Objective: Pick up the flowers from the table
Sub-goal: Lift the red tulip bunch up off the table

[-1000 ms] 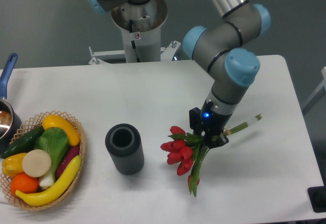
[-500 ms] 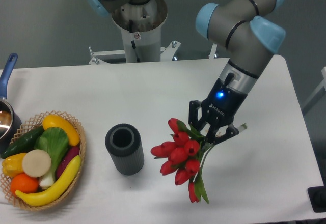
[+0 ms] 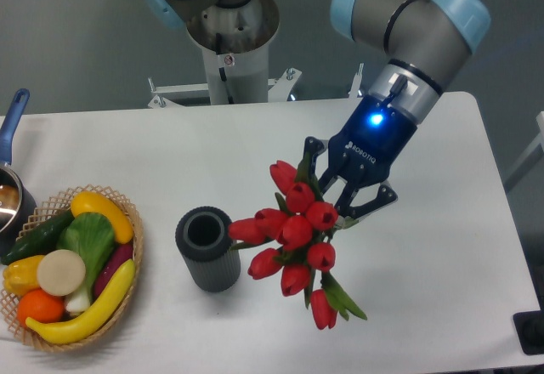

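The flowers point(image 3: 293, 238), a bunch of red tulips with green leaves, hang in the air above the white table point(image 3: 255, 153), heads pointing toward the camera and to the left. My gripper point(image 3: 344, 194) is shut on their stems, which are mostly hidden behind the blooms and the fingers. The bunch is clear of the tabletop, and its leftmost bloom overlaps the dark cylinder in the picture.
A dark ribbed cylindrical vase point(image 3: 206, 247) stands upright just left of the flowers. A wicker basket of fruit and vegetables point(image 3: 68, 268) sits at the front left. A pot with a blue handle point(image 3: 10, 178) is at the left edge. The arm's base point(image 3: 229, 34) stands behind the table.
The gripper has risen with the flowers and tilted them toward the camera; the bunch has left the table and shifted left toward the dark vase.
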Robot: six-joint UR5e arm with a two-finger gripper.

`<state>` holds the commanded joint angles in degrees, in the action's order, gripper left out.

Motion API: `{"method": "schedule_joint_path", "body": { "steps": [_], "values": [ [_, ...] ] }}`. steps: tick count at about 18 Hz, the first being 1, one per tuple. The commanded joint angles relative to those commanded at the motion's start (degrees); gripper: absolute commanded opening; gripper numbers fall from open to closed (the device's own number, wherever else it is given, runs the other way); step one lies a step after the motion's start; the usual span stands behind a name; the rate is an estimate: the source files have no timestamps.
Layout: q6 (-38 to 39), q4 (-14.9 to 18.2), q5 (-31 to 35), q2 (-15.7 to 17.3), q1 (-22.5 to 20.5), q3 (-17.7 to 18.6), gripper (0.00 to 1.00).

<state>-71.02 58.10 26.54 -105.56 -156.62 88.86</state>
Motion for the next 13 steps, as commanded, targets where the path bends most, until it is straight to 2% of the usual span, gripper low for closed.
{"method": "schedule_joint_path", "body": {
  "steps": [5, 13],
  "values": [
    [0.3, 0.0, -2.8, 0.3, -0.9, 0.1, 0.33],
    [0.4, -0.1, -2.7, 0.6, -0.8, 0.7, 0.33]
  ]
}}
